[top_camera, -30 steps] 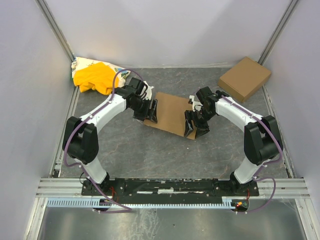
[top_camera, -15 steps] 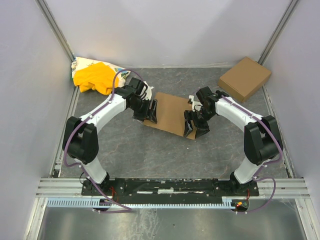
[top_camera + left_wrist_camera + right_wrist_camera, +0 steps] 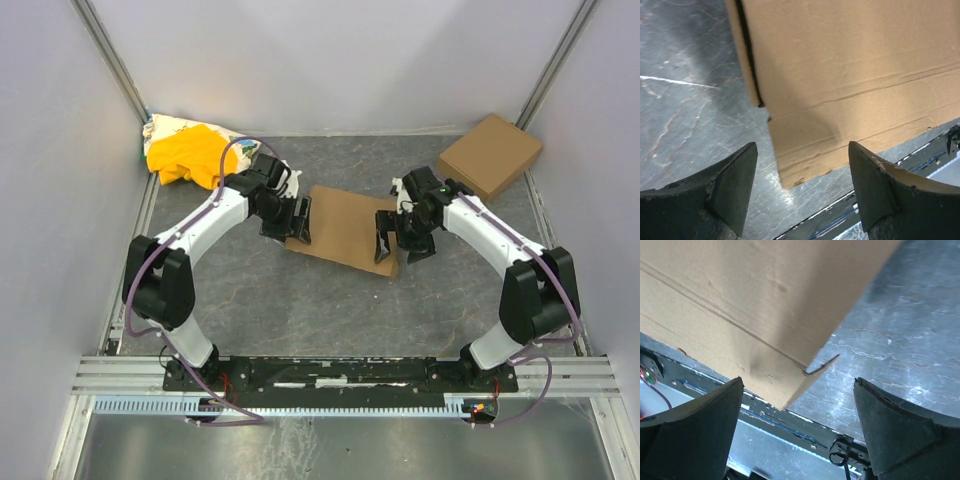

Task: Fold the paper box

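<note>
Midway across the dark table (image 3: 300, 300), the paper box (image 3: 345, 228) lay flat, turned a little askew. At its left edge stood the left gripper (image 3: 298, 222), released: the left wrist view showed its fingers (image 3: 732, 185) spread wide with a corner of the cardboard between them, not clamped on it. At the box's right edge stood the right gripper (image 3: 398, 240), likewise released, its fingers (image 3: 695, 435) wide apart on either side of another corner and clear of it. Against the far right corner lay a second brown box (image 3: 490, 156). Well apart, at the far left, sat a yellow-and-white cloth bundle (image 3: 188, 152).
</note>
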`<state>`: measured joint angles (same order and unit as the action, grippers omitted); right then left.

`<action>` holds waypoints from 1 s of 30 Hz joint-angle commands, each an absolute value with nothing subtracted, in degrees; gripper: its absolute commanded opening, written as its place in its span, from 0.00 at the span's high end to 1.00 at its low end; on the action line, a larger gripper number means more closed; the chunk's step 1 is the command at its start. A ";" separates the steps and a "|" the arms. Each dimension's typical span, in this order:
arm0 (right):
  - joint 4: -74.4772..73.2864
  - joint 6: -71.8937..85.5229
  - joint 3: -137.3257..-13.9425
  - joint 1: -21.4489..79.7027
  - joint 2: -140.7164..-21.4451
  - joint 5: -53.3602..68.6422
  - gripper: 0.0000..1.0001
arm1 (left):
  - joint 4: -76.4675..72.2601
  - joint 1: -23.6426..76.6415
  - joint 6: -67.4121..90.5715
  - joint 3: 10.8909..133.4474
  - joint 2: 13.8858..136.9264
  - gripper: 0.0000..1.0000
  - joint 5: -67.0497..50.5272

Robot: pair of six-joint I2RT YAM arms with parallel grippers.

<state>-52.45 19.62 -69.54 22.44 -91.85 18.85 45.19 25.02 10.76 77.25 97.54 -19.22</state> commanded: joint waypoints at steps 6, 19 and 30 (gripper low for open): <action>-45.45 25.80 -72.03 13.18 -88.85 18.48 0.01 | 34.87 17.04 15.96 75.52 86.11 0.17 -14.35; -35.41 31.97 -79.93 13.09 -106.02 23.09 0.01 | 5.55 14.87 31.38 63.18 90.55 0.15 -14.24; -38.34 31.64 -97.59 13.10 -118.03 24.27 0.01 | 1.10 14.89 33.55 69.72 100.83 0.17 -17.76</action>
<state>-38.11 31.53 -90.06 13.02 -115.07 22.98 5.37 15.11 31.77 64.18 97.71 -16.16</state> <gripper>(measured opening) 0.991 0.832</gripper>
